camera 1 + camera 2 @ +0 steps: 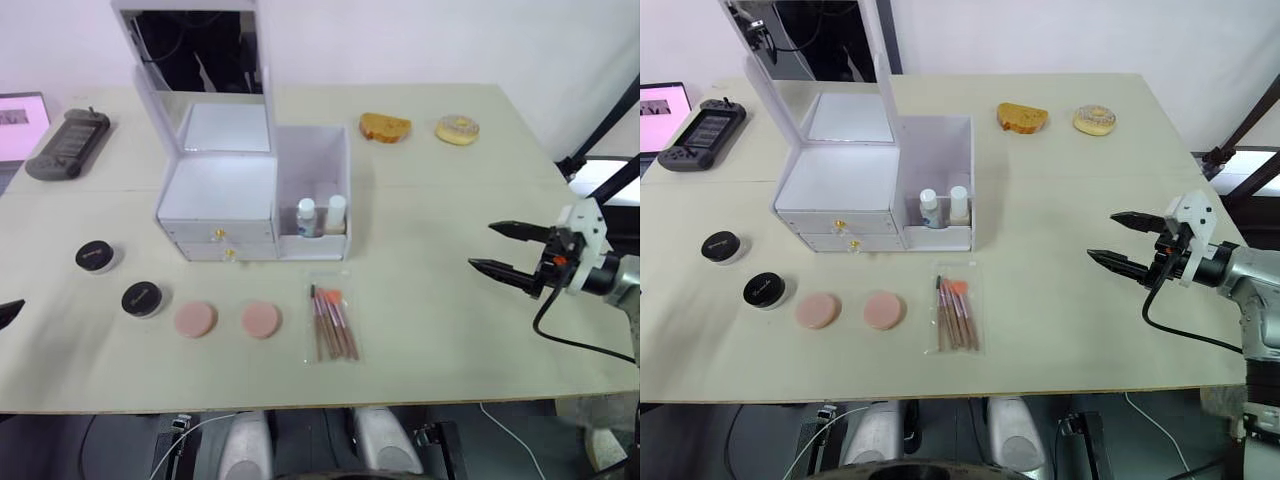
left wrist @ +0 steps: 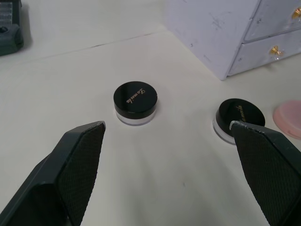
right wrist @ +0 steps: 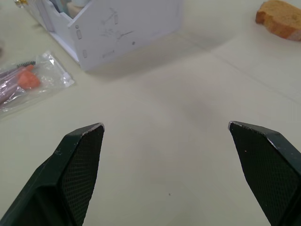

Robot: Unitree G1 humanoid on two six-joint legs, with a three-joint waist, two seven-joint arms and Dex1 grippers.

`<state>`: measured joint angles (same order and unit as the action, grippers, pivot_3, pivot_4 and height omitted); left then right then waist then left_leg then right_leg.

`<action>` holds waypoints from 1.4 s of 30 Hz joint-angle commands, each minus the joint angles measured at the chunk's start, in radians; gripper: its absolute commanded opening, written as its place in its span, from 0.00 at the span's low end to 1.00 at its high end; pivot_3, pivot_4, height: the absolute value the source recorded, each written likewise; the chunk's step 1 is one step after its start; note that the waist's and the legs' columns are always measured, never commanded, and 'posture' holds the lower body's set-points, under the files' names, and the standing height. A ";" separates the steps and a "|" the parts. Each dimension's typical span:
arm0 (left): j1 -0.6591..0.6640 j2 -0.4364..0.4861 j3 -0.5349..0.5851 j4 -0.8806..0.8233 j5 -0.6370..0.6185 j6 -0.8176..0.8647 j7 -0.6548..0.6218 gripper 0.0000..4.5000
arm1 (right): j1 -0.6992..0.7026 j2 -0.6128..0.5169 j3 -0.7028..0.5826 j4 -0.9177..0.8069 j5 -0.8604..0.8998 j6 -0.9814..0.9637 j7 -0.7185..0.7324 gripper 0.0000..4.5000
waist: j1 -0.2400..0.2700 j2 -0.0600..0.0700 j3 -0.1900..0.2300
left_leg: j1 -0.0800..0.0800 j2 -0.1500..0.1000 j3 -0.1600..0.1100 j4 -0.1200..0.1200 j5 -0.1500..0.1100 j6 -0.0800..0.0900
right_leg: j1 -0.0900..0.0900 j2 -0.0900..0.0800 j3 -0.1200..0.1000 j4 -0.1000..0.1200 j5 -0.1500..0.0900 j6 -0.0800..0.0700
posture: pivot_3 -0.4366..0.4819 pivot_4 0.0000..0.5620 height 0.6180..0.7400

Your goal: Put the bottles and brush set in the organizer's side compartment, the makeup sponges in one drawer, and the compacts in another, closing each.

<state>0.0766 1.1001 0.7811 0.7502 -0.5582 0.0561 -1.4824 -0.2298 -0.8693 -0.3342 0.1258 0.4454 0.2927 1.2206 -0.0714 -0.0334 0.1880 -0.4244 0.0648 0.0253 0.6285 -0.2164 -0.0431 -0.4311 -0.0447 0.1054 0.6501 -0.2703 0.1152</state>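
The right gripper (image 1: 503, 249) hovers over bare desk (image 1: 450, 190) at the right side, its jaws spread wide and holding nothing. The left gripper (image 2: 164, 141) is also wide open and empty, low over the desk at the left edge, and it looks toward the two compacts (image 1: 92, 257) (image 1: 143, 299), which lie apart from each other in front of the organizer's left corner.

Nearest to the right gripper is the brush set (image 1: 333, 323), in its clear bag, flat on the desk just in front of the organizer (image 1: 250, 190). Left of it lie the two pink makeup sponges (image 1: 195, 320) (image 1: 261, 320), side by side. The two bottles (image 1: 306, 218) (image 1: 336, 213) stand upright in the side compartment already. Both drawers (image 1: 222, 241) look closed.

So I judge that the bottles are done and the brush set is the step in hand. The next move asks the right gripper to travel left and down to the bag, pinch it at one end, lift it, and stand it in the side compartment beside the bottles without knocking them over.
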 commanded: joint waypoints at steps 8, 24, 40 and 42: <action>0.156 -0.123 0.035 -0.615 -0.154 0.221 0.048 1.00 | -0.027 -0.048 0.094 -0.403 0.260 0.406 -0.026 1.00 | 0.002 0.000 0.000 | 0.000 0.000 0.000 0.000 0.000 0.000 | 0.001 -0.001 0.000 0.000 0.000 0.000 | 0.48 0.27 1.00; -0.102 -0.113 -0.328 -1.292 -0.599 0.971 0.785 0.94 | -0.044 -0.048 0.141 -0.669 0.392 0.658 -0.279 1.00 | 0.008 -0.002 -0.001 | 0.000 0.000 -0.004 0.004 0.000 0.000 | 0.004 0.001 0.000 0.000 0.001 0.003 | 0.48 0.27 1.00; -0.653 -0.076 -0.975 -1.030 -1.355 1.201 1.427 0.01 | -0.099 0.002 0.166 -0.646 0.577 1.057 -0.564 1.00 | 0.004 -0.002 -0.001 | 0.001 -0.001 -0.006 0.004 0.000 0.000 | 0.004 0.002 0.000 0.001 0.002 0.004 | 0.48 0.27 1.00; -0.661 -0.112 -1.021 -1.017 -1.356 1.194 1.487 0.01 | -0.115 0.034 0.169 -0.631 0.582 1.139 -0.632 1.00 | 0.007 -0.002 -0.001 | 0.000 -0.001 -0.006 0.004 0.000 0.000 | 0.004 0.002 0.000 0.001 0.002 0.004 | 0.48 0.27 1.00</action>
<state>-0.5687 0.9993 -0.2159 -0.2682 -1.8863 1.2649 -0.0404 -0.3284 -0.8458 -0.1472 -0.5067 1.0044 1.3758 0.6387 -0.0643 -0.0354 0.1870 -0.4242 0.0633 0.0193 0.6326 -0.2162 -0.0429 -0.4268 -0.0425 0.1054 0.6512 -0.2685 0.1192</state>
